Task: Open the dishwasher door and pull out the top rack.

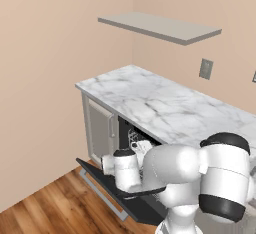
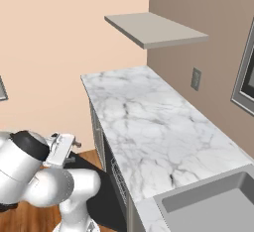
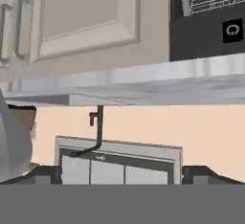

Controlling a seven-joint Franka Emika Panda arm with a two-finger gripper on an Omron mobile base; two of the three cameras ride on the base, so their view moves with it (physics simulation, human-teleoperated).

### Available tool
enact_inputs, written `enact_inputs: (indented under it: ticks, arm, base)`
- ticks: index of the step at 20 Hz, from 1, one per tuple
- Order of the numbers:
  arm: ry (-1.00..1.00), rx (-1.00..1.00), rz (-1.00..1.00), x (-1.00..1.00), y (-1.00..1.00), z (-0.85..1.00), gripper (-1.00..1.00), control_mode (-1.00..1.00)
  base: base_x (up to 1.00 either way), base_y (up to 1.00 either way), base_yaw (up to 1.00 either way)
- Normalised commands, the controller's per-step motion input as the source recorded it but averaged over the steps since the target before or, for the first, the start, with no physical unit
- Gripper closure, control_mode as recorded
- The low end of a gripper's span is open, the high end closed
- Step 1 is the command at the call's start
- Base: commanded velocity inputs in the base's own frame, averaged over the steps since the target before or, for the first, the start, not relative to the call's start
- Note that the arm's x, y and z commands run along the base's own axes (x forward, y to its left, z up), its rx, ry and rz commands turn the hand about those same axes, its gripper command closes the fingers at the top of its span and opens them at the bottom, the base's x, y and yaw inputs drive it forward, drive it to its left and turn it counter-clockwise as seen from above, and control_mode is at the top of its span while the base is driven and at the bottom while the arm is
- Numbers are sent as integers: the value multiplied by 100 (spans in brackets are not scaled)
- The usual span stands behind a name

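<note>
Marble counter (image 1: 165, 105) mid-frame, shelf (image 1: 160, 27) above. Dishwasher door (image 1: 102, 180) folded down flat, lower centre. Top rack (image 1: 136, 143) inside opening, partly behind arm. Gripper (image 2: 75, 144) spread wide, empty, left of frame.

dishwasher door (image 1: 107, 185) folded down at lower centre of left base view, under the counter (image 1: 165, 109); top rack (image 1: 140, 145) inside the opening behind it; cabinet door (image 1: 100, 130) just left; shelf (image 1: 160, 27) above

White Franka arm with dark joints (image 1: 200, 178) folded low, forearm reaching left, wrist turned, two-finger gripper (image 3: 119, 173) with small dark fingertips (image 3: 45, 173) spread wide, nothing between them
</note>
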Motion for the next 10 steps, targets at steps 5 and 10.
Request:
enact_inputs:
  ticks: [5, 10]
  arm:
    - [70, -26, 38, 5, -31, -4, -100, -100]
    - [67, 2, 22, 8, -17, 5, -100, -100]
  base:
    - [0, 0, 0]
    - [0, 0, 0]
